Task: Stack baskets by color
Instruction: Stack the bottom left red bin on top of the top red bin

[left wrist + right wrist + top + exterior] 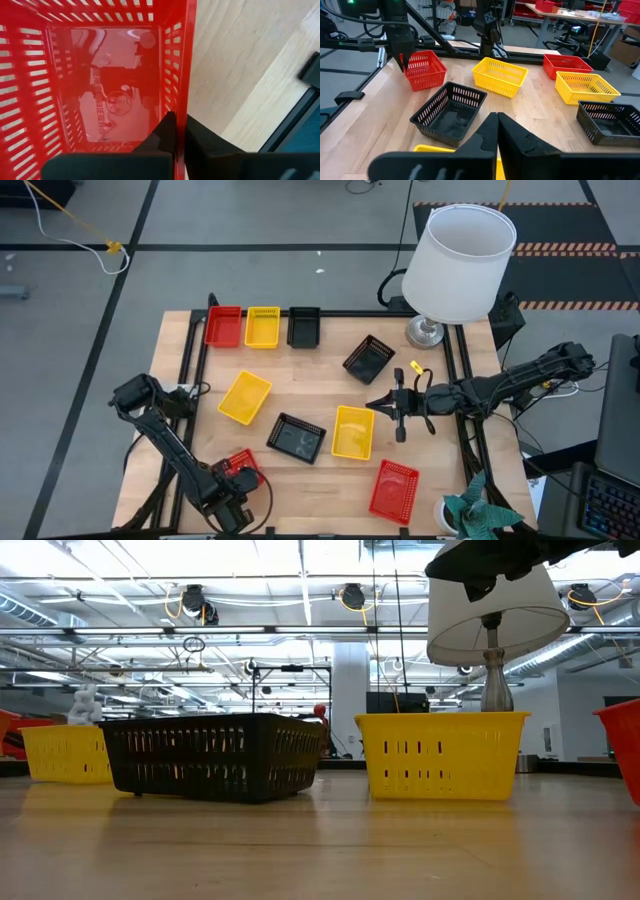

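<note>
A red basket (243, 465) sits flat on the table near its front left corner, with my left gripper (180, 119) shut on one of its walls. That gripper also shows in the right wrist view (404, 61). Red (223, 326), yellow (263, 326) and black (303, 326) baskets stand in a row at the far edge. Loose on the table are two black baskets (368, 358) (297, 437), two yellow baskets (245, 397) (353, 432) and a red basket (394, 490). My right gripper (388, 406) hovers shut over the table's right middle. My left gripper has the red basket's side wall (181, 85) between its two fingers. One finger (167, 132) is inside the basket and the other (202, 142) outside. The fingers come from above, pointing down. The basket stands upright with its bottom on the table.
A lamp with a large white shade (460, 260) stands at the far right corner. A green plant (482, 515) sits at the near right corner. Black frame rails (200, 350) run along the table's edges. Bare wood lies between the loose baskets.
</note>
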Available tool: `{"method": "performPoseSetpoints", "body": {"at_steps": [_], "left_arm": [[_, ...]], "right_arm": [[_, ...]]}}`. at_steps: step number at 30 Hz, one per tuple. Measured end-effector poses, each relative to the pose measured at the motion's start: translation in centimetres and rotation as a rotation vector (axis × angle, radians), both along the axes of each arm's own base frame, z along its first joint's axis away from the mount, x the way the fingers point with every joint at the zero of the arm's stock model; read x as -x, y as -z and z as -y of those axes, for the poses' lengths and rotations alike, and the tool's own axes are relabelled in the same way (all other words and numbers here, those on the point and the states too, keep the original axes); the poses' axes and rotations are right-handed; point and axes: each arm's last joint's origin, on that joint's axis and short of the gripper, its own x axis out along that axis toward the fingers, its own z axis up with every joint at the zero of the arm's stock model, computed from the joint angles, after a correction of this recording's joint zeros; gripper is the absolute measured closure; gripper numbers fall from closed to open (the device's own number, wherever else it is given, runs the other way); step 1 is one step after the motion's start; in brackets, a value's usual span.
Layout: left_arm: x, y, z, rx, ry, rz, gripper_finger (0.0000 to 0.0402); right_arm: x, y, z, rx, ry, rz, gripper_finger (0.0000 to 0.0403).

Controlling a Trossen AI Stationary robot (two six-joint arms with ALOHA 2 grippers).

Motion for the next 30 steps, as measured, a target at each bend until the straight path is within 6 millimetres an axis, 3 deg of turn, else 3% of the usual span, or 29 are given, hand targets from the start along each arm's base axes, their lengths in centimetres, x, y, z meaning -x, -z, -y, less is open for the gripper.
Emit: {"method": "performPoseSetpoints", "body": {"at_steps": [13,30], "left_arm": [[-0.6,-1.3,0.3,0.038,0.012,-0.013,0.0385],[-1.9,-8.8,-1.0,-0.073,0.167,-0.088,0.0387]], "right_arm": [[0.0,0.0,0.0,0.0,0.0,0.0,0.0403],[0.0,0.1,0.0,0.02,-0.005,-0.006,0.0403]]}}
